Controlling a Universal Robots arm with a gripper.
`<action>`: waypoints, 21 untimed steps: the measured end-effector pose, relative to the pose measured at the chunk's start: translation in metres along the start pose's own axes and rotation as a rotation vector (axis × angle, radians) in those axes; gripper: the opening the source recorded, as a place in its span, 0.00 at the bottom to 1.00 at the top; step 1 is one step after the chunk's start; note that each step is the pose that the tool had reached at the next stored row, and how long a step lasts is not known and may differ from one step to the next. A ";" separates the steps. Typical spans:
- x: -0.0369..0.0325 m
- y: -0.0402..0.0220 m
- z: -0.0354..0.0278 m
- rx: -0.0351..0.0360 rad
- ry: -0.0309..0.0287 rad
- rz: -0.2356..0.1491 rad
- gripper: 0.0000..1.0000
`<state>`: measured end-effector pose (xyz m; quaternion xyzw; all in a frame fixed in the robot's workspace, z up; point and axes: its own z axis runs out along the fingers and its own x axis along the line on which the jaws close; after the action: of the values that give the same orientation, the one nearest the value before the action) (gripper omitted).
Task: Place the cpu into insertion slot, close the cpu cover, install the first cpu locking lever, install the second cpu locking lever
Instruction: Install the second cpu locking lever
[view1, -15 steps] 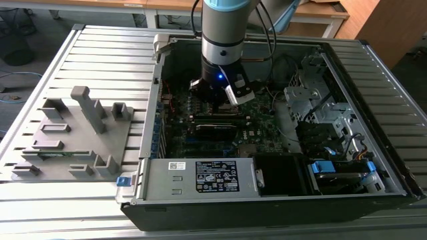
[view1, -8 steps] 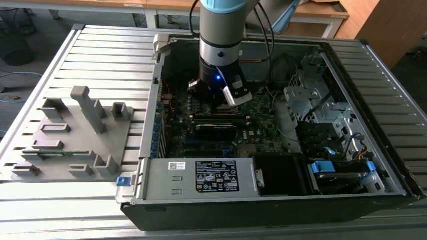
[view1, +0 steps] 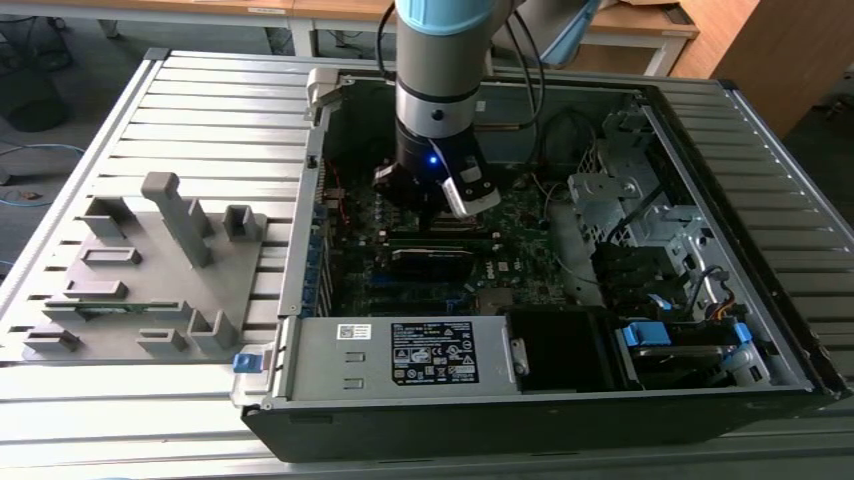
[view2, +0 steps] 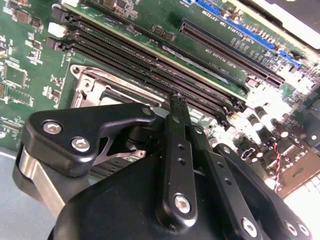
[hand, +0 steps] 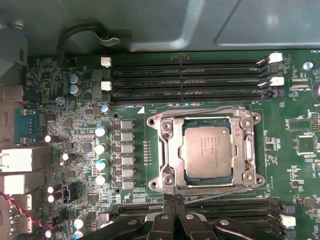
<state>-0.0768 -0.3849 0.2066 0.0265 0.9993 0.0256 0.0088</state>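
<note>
Gripper (hand: 172, 220) poised over motherboard (hand: 75, 125) inside open computer case (view1: 747, 110), fingers pressed together, holding nothing. Cpu (hand: 205, 150) seated flat in insertion slot (hand: 252, 150), metal top up; square, no marked long axis. Cpu cover (hand: 170, 150) closed over it; one wire locking lever lies along socket edge, the other still angles out near fingertips, not yet latched. Judged: lever stage, near complete. Next move calls for pressing the loose lever down and under its hook.

Cpu (hand: 205, 148) seated flat in insertion slot (hand: 250, 150). Cpu cover (hand: 170, 150) down around it, chip showing through window. Thin wire lever along one frame edge, the other still angled out. Memory slots (hand: 190, 80) beyond. Hand (hand: 172, 220) just beside socket, fingertips together.
</note>
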 end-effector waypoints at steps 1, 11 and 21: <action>0.0001 -0.0001 0.0004 0.0001 0.0000 0.000 0.11; 0.0035 -0.0002 0.0013 -0.0002 -0.0003 0.000 0.11; 0.0090 -0.0007 0.0053 -0.0090 0.0001 0.000 0.11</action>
<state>-0.0858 -0.3848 0.2012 0.0265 0.9992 0.0301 0.0089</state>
